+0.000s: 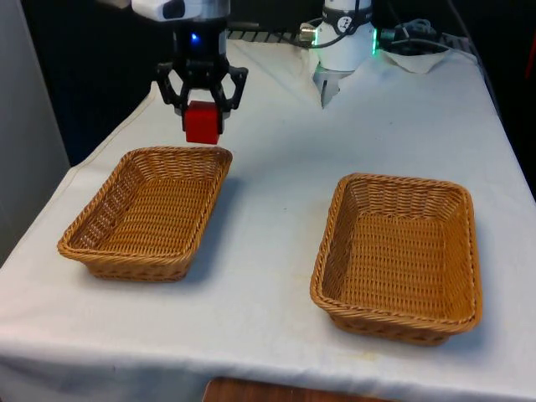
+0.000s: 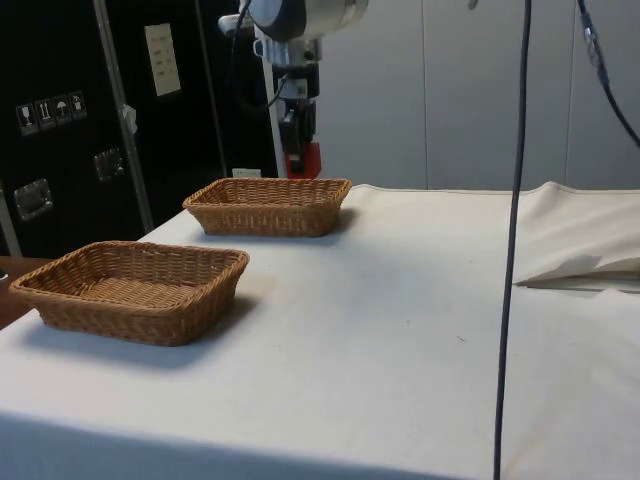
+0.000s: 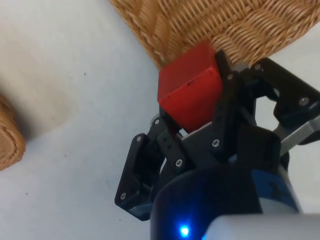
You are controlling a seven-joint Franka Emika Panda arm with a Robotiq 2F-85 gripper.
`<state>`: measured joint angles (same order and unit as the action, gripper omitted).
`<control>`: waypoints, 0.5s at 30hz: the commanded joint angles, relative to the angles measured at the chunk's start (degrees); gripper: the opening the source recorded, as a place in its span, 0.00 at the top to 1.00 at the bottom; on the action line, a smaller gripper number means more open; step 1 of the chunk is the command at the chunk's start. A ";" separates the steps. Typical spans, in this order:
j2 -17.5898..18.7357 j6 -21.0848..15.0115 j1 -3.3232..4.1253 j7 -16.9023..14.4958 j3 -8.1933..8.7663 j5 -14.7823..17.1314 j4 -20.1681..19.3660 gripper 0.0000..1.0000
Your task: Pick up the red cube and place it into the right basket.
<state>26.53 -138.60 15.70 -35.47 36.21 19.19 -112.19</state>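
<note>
My gripper (image 1: 202, 113) is shut on the red cube (image 1: 202, 122) and holds it in the air, just beyond the far rim of the wicker basket on the front view's left (image 1: 149, 211). The side view puts the cube (image 2: 303, 160) above the table behind the farther basket (image 2: 268, 205). In the wrist view the cube (image 3: 190, 90) sits between the black fingers (image 3: 222, 87), with that basket's corner (image 3: 215, 25) right under it. The basket on the front view's right (image 1: 399, 255) stands apart, with nothing in it.
Both baskets rest on the white cloth (image 1: 276, 184). The robot's base (image 1: 345, 46) stands at the table's far end with crumpled cloth and cables beside it. A black cable (image 2: 512, 240) hangs down in the side view.
</note>
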 commanded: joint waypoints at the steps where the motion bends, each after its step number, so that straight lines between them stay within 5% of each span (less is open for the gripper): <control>1: 0.97 -0.06 -0.97 -0.74 -0.69 1.26 1.03 0.99; 7: 4.24 0.11 -1.38 -2.58 0.11 5.27 3.67 0.99; 8: 4.35 0.06 -0.74 -2.12 0.69 4.93 3.50 0.99; 9: 4.70 0.06 -1.38 -2.75 0.23 5.84 3.90 0.99; 15: 7.28 0.17 -1.78 -4.01 1.20 9.22 5.61 0.99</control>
<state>33.35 -138.54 14.67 -39.02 37.70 27.79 -107.20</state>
